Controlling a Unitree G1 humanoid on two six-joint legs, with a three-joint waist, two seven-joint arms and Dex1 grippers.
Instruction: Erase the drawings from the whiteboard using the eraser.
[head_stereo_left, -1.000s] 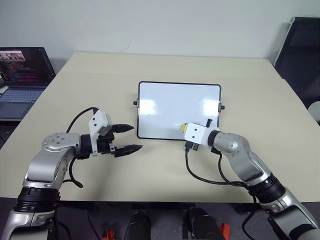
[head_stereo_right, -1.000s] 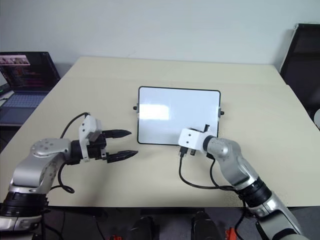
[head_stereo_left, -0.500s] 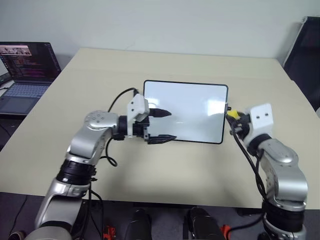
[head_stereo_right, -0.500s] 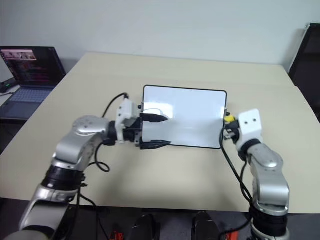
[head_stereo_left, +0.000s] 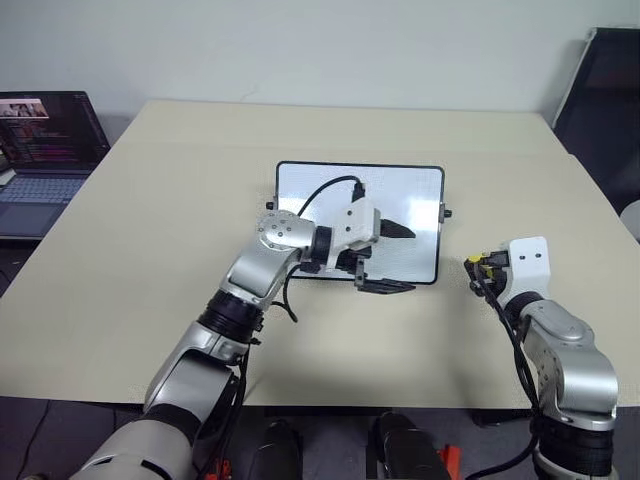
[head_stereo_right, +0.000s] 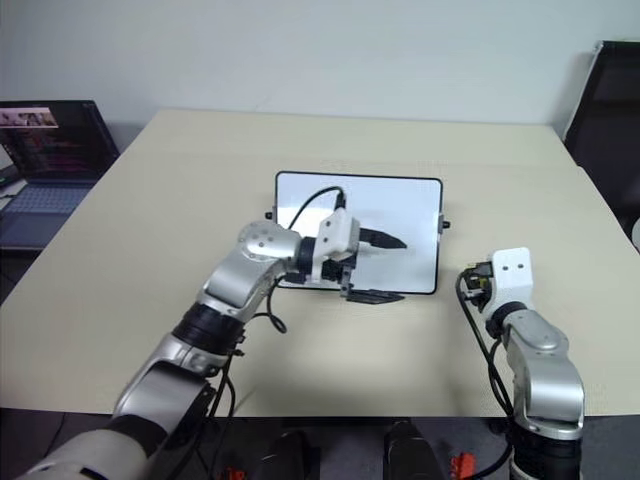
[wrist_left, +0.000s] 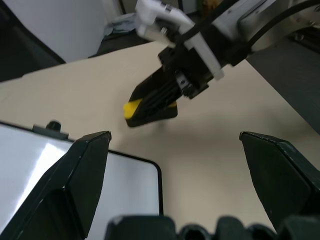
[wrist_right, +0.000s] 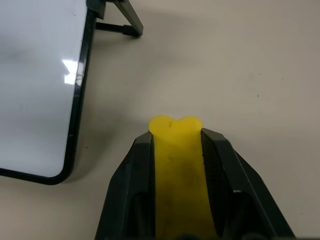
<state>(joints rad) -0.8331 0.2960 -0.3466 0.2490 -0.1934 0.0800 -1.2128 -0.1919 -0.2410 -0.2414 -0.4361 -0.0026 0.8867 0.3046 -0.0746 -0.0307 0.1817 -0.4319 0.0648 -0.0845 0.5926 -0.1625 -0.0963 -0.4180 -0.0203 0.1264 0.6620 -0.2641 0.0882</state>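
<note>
The right gripper (wrist_right: 176, 150) pinches the yellow eraser (wrist_right: 175, 165) off the whiteboard's (head_stereo_left: 410, 190) right edge, while the left gripper (head_stereo_left: 392, 258) hangs spread wide over its lower right corner.

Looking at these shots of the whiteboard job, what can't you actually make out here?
- The drawings: no marks can be read on the whiteboard; in the head views the left gripper and its arm cover the middle, and glare washes the rest.
- The eraser: its dark underside is hidden between the right gripper jaws.
- The laptop: cut off by the head views' left edge, screen text too small.
</note>
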